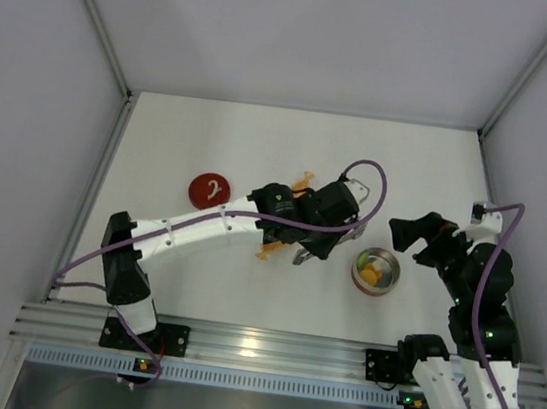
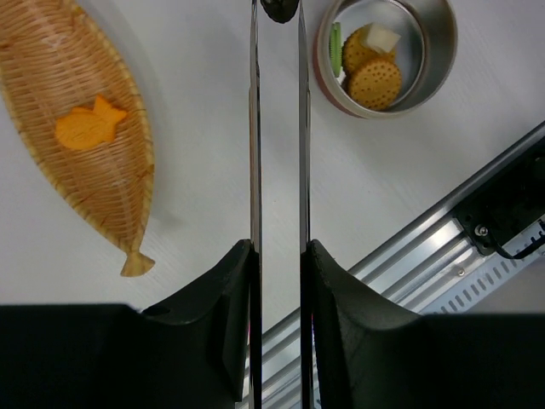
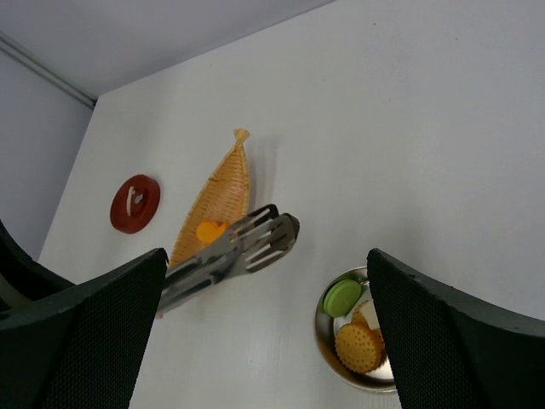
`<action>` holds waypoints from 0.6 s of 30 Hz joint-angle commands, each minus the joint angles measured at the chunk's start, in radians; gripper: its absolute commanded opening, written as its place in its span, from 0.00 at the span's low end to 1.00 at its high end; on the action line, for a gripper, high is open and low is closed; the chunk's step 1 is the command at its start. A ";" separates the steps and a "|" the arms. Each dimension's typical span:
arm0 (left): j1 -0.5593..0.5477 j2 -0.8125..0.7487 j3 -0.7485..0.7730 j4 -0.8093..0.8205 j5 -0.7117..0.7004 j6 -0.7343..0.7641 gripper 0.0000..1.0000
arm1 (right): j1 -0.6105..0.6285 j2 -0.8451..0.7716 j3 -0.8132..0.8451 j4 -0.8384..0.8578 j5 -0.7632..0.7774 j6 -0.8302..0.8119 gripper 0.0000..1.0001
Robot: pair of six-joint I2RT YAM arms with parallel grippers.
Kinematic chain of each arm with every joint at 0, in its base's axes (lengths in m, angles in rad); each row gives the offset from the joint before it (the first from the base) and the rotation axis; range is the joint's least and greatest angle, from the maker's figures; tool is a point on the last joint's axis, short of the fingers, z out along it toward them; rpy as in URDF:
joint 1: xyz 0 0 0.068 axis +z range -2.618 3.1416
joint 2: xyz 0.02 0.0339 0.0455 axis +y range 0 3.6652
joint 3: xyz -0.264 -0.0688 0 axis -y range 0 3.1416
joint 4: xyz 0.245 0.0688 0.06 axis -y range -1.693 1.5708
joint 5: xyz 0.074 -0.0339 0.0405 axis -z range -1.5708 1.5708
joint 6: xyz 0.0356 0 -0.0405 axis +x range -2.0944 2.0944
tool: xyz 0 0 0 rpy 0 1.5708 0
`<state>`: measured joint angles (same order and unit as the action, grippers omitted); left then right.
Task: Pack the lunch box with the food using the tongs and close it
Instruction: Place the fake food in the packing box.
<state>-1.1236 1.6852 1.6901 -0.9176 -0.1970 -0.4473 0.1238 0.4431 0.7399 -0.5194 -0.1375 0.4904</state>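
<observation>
The steel lunch box (image 1: pixel 376 269) (image 2: pixel 387 55) (image 3: pixel 358 341) stands open, holding round biscuits (image 2: pixel 375 81), a green piece (image 3: pixel 341 297) and a white-topped piece. Its red lid (image 1: pixel 209 191) (image 3: pixel 134 203) lies flat, far to the left. One orange fish-shaped piece of food (image 2: pixel 89 126) (image 3: pixel 210 230) lies in the woven tray (image 2: pixel 51 162). My left gripper (image 2: pixel 278 247) (image 1: pixel 327 217) is shut on the silver tongs (image 2: pixel 254 128) (image 3: pixel 238 247). Their tips hang between tray and lunch box with a small dark piece in them. My right gripper (image 1: pixel 406 232) (image 3: pixel 266 253) hovers open just right of the lunch box.
The orange leaf-shaped tray (image 3: pixel 217 187) lies between the lid and the lunch box, partly under my left arm in the top view. An aluminium rail (image 1: pixel 265 348) (image 2: pixel 443 247) runs along the table's near edge. Grey walls enclose the table on three sides.
</observation>
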 commanded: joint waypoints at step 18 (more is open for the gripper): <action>-0.157 0.238 0.217 0.077 0.056 0.005 0.23 | -0.012 -0.026 0.065 -0.048 0.059 -0.026 0.99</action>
<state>-1.2694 1.9186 1.8648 -0.8898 -0.1535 -0.4469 0.1238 0.4255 0.7616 -0.5510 -0.0792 0.4721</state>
